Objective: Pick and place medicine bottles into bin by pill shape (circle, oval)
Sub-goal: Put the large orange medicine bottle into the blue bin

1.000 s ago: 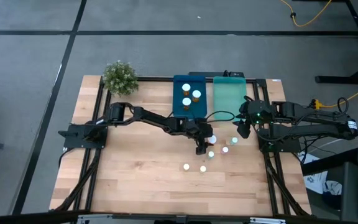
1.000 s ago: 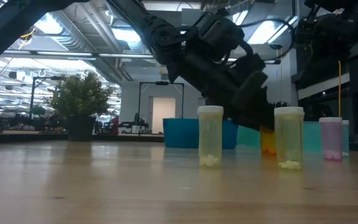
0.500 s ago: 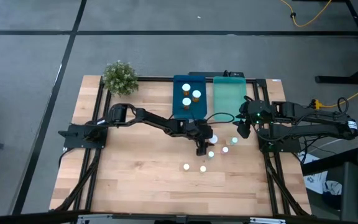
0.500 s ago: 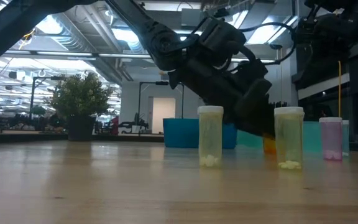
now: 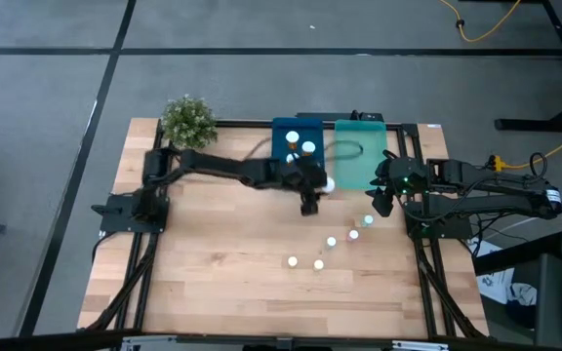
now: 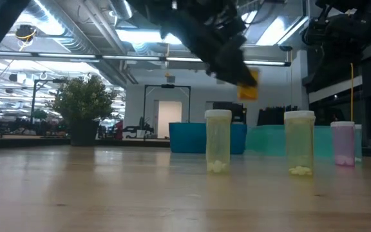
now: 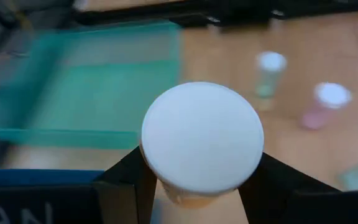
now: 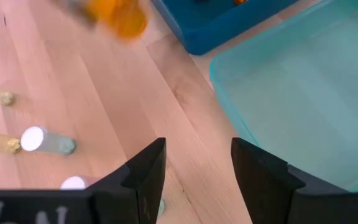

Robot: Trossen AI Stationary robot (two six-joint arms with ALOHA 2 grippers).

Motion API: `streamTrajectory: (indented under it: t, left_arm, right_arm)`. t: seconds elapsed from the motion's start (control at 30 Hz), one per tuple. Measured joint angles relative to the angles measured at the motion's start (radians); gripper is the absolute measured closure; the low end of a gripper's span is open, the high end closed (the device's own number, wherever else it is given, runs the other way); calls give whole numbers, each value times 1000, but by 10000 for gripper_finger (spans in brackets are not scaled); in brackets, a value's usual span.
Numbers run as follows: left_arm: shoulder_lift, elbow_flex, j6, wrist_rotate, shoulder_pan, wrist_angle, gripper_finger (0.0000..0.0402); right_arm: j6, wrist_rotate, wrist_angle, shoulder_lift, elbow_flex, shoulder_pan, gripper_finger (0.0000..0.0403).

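Left gripper (image 5: 312, 187) gripping amber bottle (image 6: 248, 84) by body, white cap facing wrist camera, carrying it raised just off blue tray's (image 5: 279, 164) near edge. Blue tray lying just beyond claw, teal tray (image 5: 359, 156) beside it. Right gripper (image 8: 194, 171) waiting beside teal tray, fingers parted, empty. No labels legible.

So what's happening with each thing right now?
left gripper: shut on the amber bottle, raised
amber bottle: capped, held in the air
dark blue tray: holds bottles
teal tray: empty
pale bottles: standing, capped
right gripper: open, holding nothing
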Motion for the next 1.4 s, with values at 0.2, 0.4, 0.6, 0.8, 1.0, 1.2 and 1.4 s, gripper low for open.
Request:
streamTrajectory:
  t: [0.2,0.4,0.6,0.8,1.0,1.2,1.4]
  left_arm:
    - [-70,0,56,72,134,-54,234]
    - [6,-17,-3,253,268,-47,235]
    - [103,-31,-22,281,279,-1,235]
    - [164,-29,-24,280,260,42,235]
    - [169,-29,-15,271,257,47,233]
    - [165,-29,-22,270,257,54,213]
    - [165,-29,-24,270,257,48,190]
  right_arm:
    - [0,0,1,0,0,0,220]
    - [1,0,0,0,0,0,220]
    - [-1,0,0,0,0,0,220]
    - [-1,0,0,0,0,0,220]
    - [-1,0,0,0,0,0,220]
    - [-1,0,0,0,0,0,220]
    - [-1,0,0,0,0,0,220]
